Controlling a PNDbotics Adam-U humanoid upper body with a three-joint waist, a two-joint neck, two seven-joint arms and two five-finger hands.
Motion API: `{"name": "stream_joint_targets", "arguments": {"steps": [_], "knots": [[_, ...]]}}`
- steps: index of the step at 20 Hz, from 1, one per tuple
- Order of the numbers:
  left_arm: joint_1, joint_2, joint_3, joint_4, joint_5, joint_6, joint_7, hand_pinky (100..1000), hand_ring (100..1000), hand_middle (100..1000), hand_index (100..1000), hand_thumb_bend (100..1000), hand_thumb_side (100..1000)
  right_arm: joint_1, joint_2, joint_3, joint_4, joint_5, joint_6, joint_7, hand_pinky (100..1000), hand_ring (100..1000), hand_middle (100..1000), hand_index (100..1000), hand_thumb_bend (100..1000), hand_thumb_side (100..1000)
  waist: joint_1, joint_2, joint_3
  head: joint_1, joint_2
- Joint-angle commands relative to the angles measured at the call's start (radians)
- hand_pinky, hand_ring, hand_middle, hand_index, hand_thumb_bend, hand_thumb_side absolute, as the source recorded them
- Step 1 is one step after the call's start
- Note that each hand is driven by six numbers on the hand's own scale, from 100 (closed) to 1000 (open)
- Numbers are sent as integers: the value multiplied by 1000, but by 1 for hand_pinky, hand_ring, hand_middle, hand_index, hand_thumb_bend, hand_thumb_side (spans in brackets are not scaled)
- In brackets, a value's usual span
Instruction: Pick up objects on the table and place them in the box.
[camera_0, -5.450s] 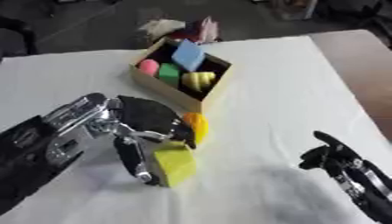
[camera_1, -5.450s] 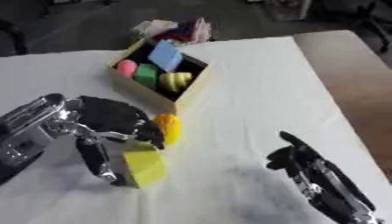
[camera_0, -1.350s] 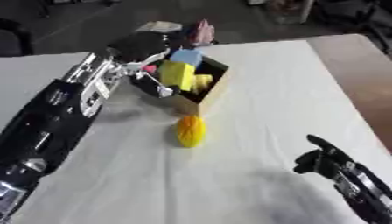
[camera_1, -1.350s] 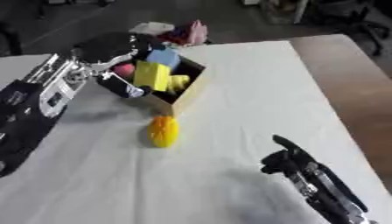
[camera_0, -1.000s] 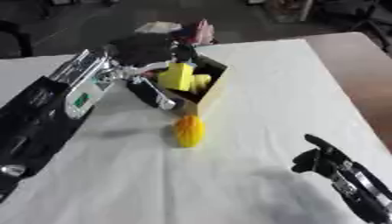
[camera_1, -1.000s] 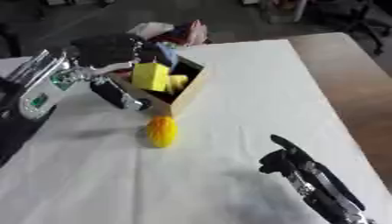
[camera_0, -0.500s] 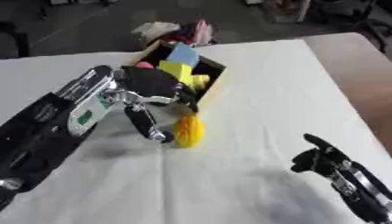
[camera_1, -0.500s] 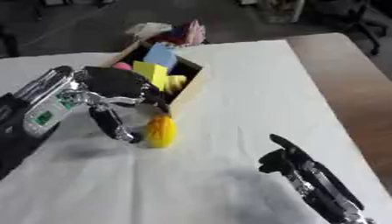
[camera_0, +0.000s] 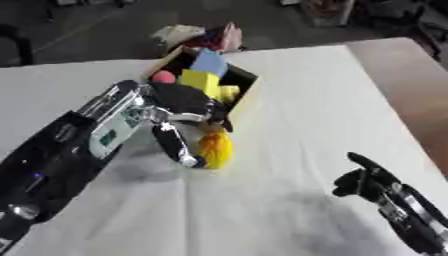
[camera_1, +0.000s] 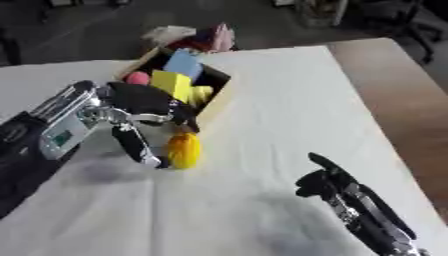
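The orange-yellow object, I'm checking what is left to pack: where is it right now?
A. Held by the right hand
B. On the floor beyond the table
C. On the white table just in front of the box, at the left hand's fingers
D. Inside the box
C: the orange-yellow object lies on the white table just outside the box, with the left hand reaching down around it.
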Motion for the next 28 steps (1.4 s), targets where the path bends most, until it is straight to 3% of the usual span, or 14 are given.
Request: {"name": "stream_joint_targets", "arguments": {"steps": [1, 8, 12, 13, 16, 20, 24, 28], "knots": [[-9, -3, 8, 14, -29, -82, -106, 768, 724, 793, 895, 400, 372, -9, -8, -3, -13, 1, -1, 1, 714, 672, 665, 1000, 100, 803, -5, -14, -1, 2, -11], [10, -44, 20, 90, -123, -64, -22, 769, 732, 806, 904, 371, 358, -10, -7, -1, -13, 1, -1, 1, 714, 671, 664, 1000, 100, 806, -7, -12, -3, 2, -13], [16, -55, 21, 111, -145, -66, 48, 690, 618, 684, 816, 247, 322, -10, -6, -2, -13, 1, -1, 1, 714, 671, 664, 1000, 100, 806, -8, -11, -3, 1, -15], [17, -54, 21, 111, -144, -66, 65, 655, 576, 626, 775, 169, 301, -10, -6, -2, -13, 1, -1, 1, 714, 671, 664, 1000, 100, 806, -8, -11, -3, 1, -15], [16, -38, 28, 95, -122, -59, 116, 606, 517, 557, 714, 100, 281, -10, -6, -3, -13, 3, 0, 0, 714, 671, 664, 1000, 100, 806, -7, -11, -2, -2, -15], [-12, 16, 49, 12, -60, -41, 151, 598, 500, 537, 699, 100, 270, -8, -8, -5, -12, 5, 1, -3, 714, 671, 663, 1000, 100, 812, -3, -14, 1, -5, -12], [-45, 58, 95, -73, -13, 16, 162, 613, 512, 549, 712, 137, 266, -6, -9, -6, -12, 6, 2, -4, 714, 671, 663, 1000, 100, 810, -2, -17, 3, -8, -10], [-80, 36, 160, -42, -58, 84, 213, 645, 543, 579, 745, 173, 248, -4, -8, -3, -10, 6, 2, -3, 714, 671, 663, 1000, 100, 819, -5, -20, 4, -5, -12]]}}
